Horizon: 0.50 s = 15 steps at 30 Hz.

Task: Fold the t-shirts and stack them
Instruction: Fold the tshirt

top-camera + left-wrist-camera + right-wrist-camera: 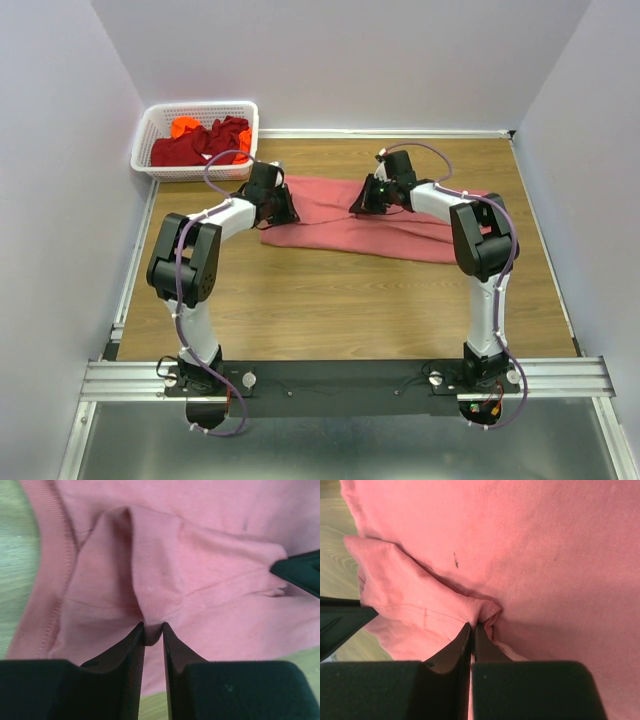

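A large salmon-pink t-shirt (400, 235) lies crumpled across the middle of the wooden table. My left gripper (289, 214) is at its left end, and in the left wrist view the jaws (153, 631) pinch a raised hemmed fold of the pink cloth (200, 555). At the shirt's upper middle, my right gripper (361, 205) is shut on a bunched fold (473, 626) of the same shirt (545, 555). A dark red t-shirt (200, 146) and a bright orange one (184, 126) lie in the basket.
The white lattice basket (143, 152) stands at the back left corner against the wall. Grey walls close the table on three sides. Bare wood (340, 300) shows between the shirt and the arm bases.
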Tool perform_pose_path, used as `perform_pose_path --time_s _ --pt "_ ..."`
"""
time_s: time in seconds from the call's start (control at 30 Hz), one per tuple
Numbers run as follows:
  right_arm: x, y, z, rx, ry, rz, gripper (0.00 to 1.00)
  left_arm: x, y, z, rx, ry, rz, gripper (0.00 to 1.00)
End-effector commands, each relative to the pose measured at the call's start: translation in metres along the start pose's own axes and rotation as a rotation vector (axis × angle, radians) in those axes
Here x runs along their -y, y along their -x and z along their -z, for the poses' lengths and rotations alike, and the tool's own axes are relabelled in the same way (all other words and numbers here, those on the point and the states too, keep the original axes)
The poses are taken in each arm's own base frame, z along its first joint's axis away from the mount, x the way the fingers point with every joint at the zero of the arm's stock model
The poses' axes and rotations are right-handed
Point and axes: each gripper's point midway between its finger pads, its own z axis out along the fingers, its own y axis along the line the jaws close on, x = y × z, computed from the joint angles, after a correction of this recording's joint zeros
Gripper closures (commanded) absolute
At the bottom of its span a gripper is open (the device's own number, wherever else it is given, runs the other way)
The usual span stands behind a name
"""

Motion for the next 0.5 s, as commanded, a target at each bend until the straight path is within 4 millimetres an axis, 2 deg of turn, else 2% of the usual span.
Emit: perform_pose_path --time_s 0.0,0.07,0.1,0.17,0.23,0.27,0.33,0.4,0.47 --pt "0.018 0.0 0.002 -0.001 -0.075 0.032 0.89 -0.022 -0.005 -0.007 -0.01 0.088 0.025 0.71" --pt "0.016 0.002 0.005 0.0 -0.08 0.048 0.84 -0.021 -0.004 -0.006 -0.006 0.085 0.025 0.62" --pt "0.013 0.004 0.006 0.004 -0.078 0.055 0.82 -0.018 0.0 -0.002 0.004 0.079 0.022 0.51" --pt "0.01 0.01 0.015 0.013 -0.086 0.075 0.69 -0.016 0.004 0.002 0.016 0.078 0.019 0.4" --pt "0.009 0.018 0.024 0.04 -0.114 0.1 0.56 -0.012 0.01 0.011 0.035 0.079 0.011 0.24" --pt "0.006 0.024 0.037 0.057 -0.134 0.131 0.53 -0.01 0.016 0.016 0.05 0.08 0.009 0.23" --pt "0.012 0.032 0.052 0.087 -0.209 0.163 0.45 -0.006 0.023 0.029 0.073 0.085 -0.001 0.22" --pt "0.014 0.031 0.073 0.088 -0.262 0.192 0.42 -0.002 0.033 0.044 0.112 0.092 -0.01 0.22" --pt "0.026 0.029 0.089 0.097 -0.317 0.185 0.35 0.001 0.036 0.052 0.13 0.089 -0.026 0.22"
